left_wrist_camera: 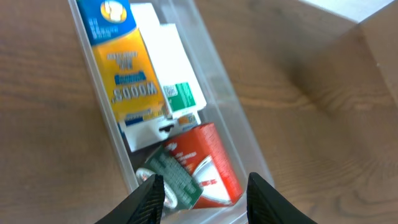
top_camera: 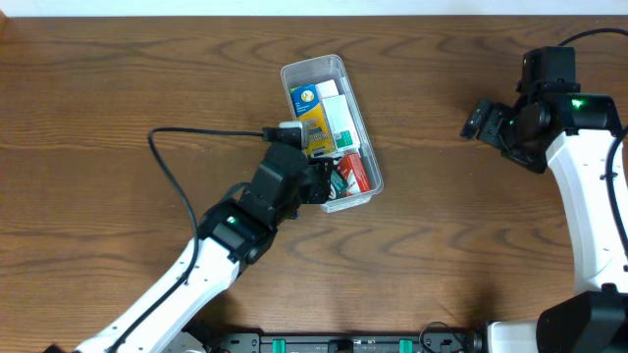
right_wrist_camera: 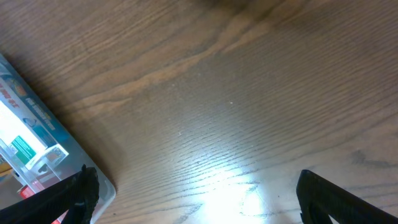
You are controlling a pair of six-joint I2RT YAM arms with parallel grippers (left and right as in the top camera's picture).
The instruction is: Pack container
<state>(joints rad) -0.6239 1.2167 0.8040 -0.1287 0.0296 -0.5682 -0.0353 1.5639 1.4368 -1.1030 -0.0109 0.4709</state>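
The container is a clear, colourless bin with rounded corners and a rim, long and narrow, standing mid-table. A yellow-and-blue box, a white box, a red box and a green printed packet cover nearly its whole floor. Bare wood borders its far end and right flank; a black cable loops to its left. Its long axis runs away from the robot, near end swung slightly right. The left gripper hovers over that near end, jaws parted, seemingly gripping nothing, though the wrist view is blurred. The right gripper, spread wide, hangs well apart to the right
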